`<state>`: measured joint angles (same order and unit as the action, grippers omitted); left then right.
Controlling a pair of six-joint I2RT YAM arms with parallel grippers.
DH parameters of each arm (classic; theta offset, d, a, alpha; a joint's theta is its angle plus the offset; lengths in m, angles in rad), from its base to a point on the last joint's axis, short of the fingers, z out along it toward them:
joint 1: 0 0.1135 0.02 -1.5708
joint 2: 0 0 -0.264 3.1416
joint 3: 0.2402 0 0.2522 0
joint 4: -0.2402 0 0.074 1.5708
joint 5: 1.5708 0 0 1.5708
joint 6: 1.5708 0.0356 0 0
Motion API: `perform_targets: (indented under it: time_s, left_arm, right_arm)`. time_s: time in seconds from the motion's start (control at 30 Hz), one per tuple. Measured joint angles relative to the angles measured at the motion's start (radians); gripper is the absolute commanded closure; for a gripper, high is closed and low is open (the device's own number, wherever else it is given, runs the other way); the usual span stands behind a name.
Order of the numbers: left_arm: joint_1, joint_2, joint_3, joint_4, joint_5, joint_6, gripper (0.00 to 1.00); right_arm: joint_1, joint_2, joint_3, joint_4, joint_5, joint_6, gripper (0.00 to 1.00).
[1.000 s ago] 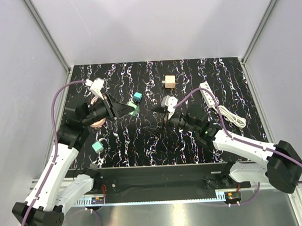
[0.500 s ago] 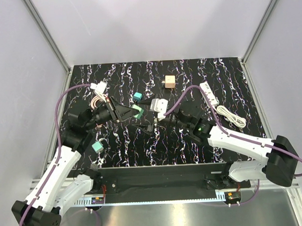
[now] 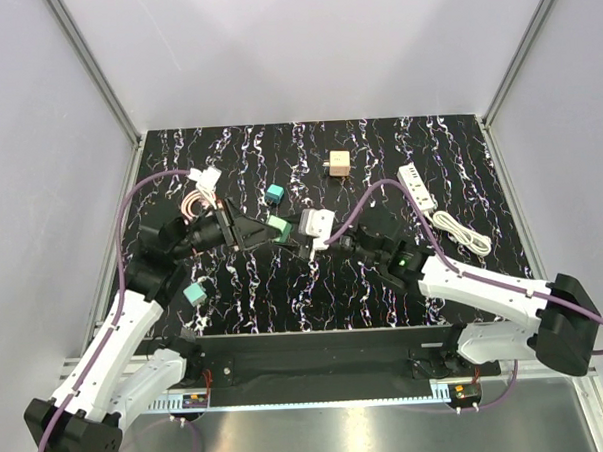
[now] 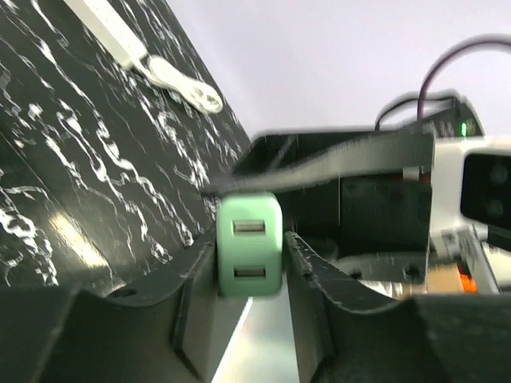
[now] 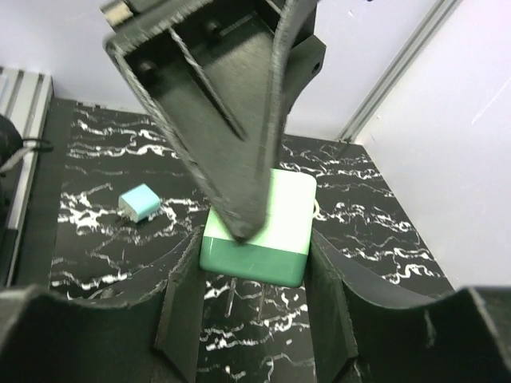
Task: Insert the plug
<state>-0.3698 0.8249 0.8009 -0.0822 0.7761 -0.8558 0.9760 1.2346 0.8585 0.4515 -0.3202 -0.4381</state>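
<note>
Worktop (image 3: 228, 149) black with white marble veins; plug (image 3: 274, 193) teal-blue; cube (image 4: 249, 246) mint-green; block (image 3: 338, 163) tan-brown; strip (image 3: 417, 184) white; walls (image 3: 324, 45) pale grey.

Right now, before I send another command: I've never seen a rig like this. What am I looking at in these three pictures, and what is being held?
These are two robot arms bolted at the near edge of a black marbled table. The wide picture looks down from above and behind them. The other two come from a camera on each wrist. The left end effector grips a mint-green cube off the table. The right end effector has its fingers on either side of the same cube, though I cannot tell whether they grip it. Lying on the table are a teal-blue cube, a lighter teal cube, a tan-brown cube and a white power strip with its cord.
</note>
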Motion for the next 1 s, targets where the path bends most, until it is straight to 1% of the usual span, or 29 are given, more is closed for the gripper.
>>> perform_targets:
  time_s: [0.2, 0.4, 0.57, 0.73, 0.93, 1.0]
  left_arm:
    - [-0.004, 0.018, 0.016, -0.098, 0.085, 0.066, 0.58]
    - [-0.004, 0.028, 0.032, -0.167, 0.111, 0.099, 0.56]
    - [-0.004, 0.028, 0.042, -0.177, 0.115, 0.1, 0.56]
    - [-0.004, 0.029, 0.044, -0.179, 0.123, 0.099, 0.59]
    - [-0.004, 0.039, 0.044, -0.18, 0.141, 0.099, 0.57]
    - [-0.004, 0.045, 0.044, -0.179, 0.146, 0.097, 0.65]
  right_arm:
    - [-0.002, -0.058, -0.043, -0.047, -0.032, -0.045, 1.0]
    - [-0.002, -0.077, -0.056, -0.089, -0.075, -0.066, 1.0]
    - [-0.002, -0.083, -0.056, -0.103, -0.11, -0.067, 1.0]
    - [-0.002, -0.085, -0.056, -0.109, -0.119, -0.067, 1.0]
    - [-0.002, -0.085, -0.057, -0.11, -0.12, -0.067, 1.0]
    - [-0.002, -0.085, -0.056, -0.113, -0.12, -0.067, 1.0]
